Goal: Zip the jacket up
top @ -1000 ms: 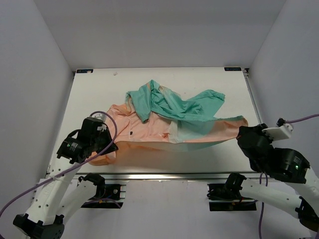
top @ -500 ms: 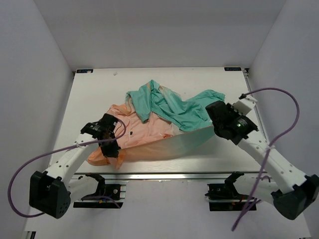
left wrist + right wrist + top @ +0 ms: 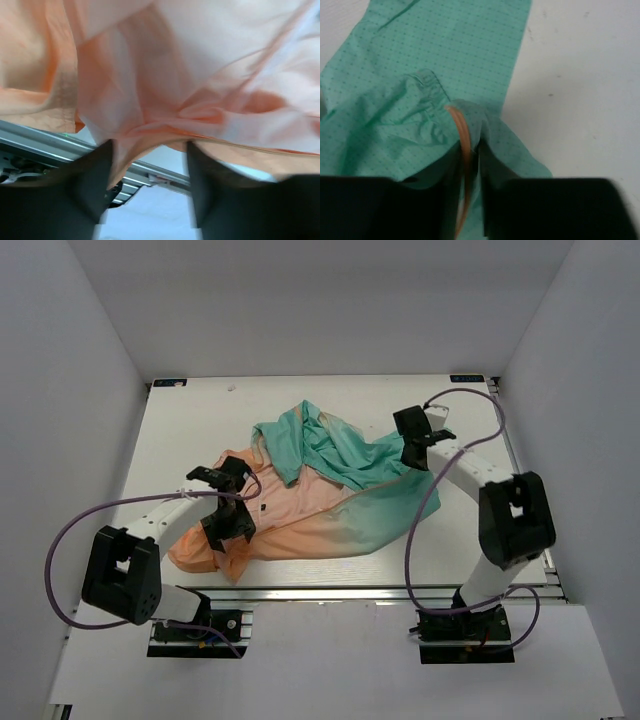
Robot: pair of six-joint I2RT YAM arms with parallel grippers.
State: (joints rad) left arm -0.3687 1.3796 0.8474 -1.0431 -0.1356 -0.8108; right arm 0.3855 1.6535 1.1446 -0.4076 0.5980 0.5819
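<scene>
The jacket (image 3: 320,505) lies spread on the white table (image 3: 180,430), peach-orange on the left and teal on the right, with a teal sleeve bunched across its top. My left gripper (image 3: 232,532) sits over the peach near-left part. In the left wrist view its fingers (image 3: 90,185) stand apart and open around (image 3: 150,147), and a peach fabric fold (image 3: 175,75) drapes at the tips. My right gripper (image 3: 412,455) is at the teal far-right corner. In the right wrist view it (image 3: 469,150) is slightly open over teal cloth (image 3: 445,50) and an orange edge strip (image 3: 462,130).
A metal rail (image 3: 330,592) runs along the table's near edge and shows behind the left fingers (image 3: 40,137). Purple cables (image 3: 70,540) loop from both arms. Grey walls close in the table on three sides.
Both arms came down toward the table, and the stretched, lifted jacket edge has come down flat. The left jaws have opened off the peach fabric.
</scene>
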